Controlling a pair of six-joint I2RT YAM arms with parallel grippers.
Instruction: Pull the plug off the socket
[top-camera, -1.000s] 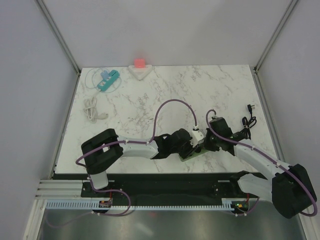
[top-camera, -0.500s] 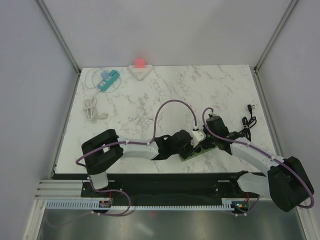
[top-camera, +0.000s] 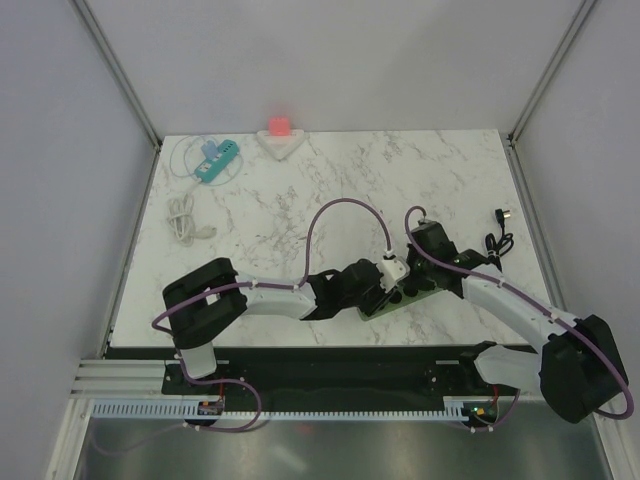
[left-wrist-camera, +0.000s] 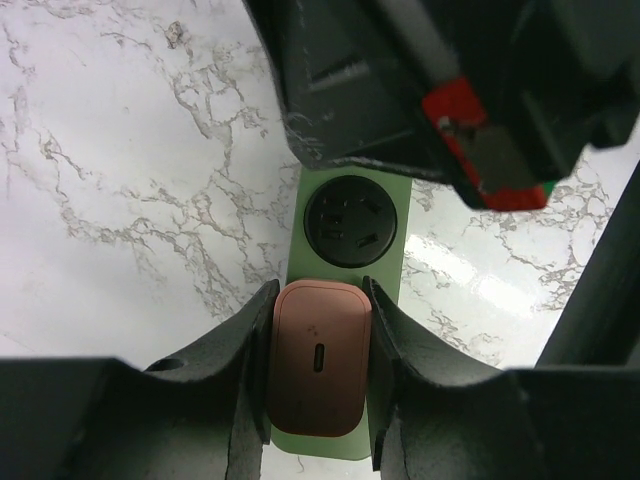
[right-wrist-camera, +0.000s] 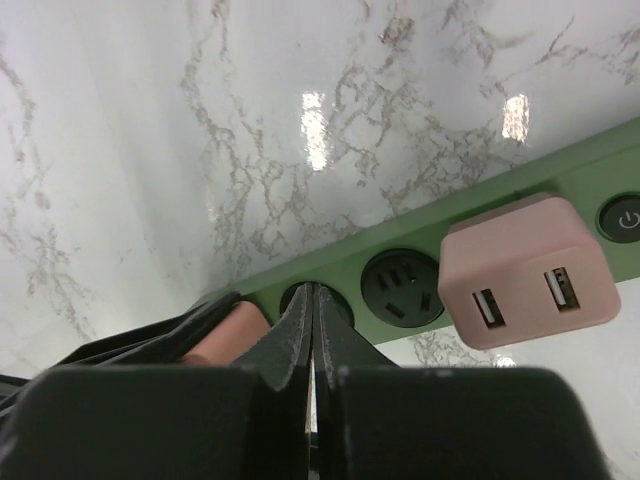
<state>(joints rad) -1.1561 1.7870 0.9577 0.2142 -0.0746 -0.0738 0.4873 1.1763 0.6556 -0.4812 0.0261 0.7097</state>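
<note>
Right at the near edge of the desk (top-camera: 400, 180), a bit right of the middle: green power strip (right-wrist-camera: 600, 175), lying flat at an angle. Sitting in its near end, the pink plug (left-wrist-camera: 318, 372), not out of its socket yet. Left gripper (left-wrist-camera: 318, 375) clamped on that plug, one dark finger squeezed against each long side. Just past the plug, an empty round socket (left-wrist-camera: 350, 222). Right gripper (right-wrist-camera: 313, 300) reaching in from the right, fingers pressed flat together with nothing between them, tips lined up over that socket. Can't tell if the tips actually touch the strip. Further along, a second empty socket (right-wrist-camera: 402, 285), then a chunky pink adapter (right-wrist-camera: 525, 270) with two USB ports, then a round power button (right-wrist-camera: 625, 218). Over by the right edge, a black cable (top-camera: 497, 240) bunched up with its plug end pointing away. Near the left edge, a loosely coiled white cable (top-camera: 185, 218). In the far-left corner, a teal power strip (top-camera: 217, 160) with a thin cord looped beside it. At the far edge, a small red block (top-camera: 279, 128) on a white base.
</note>
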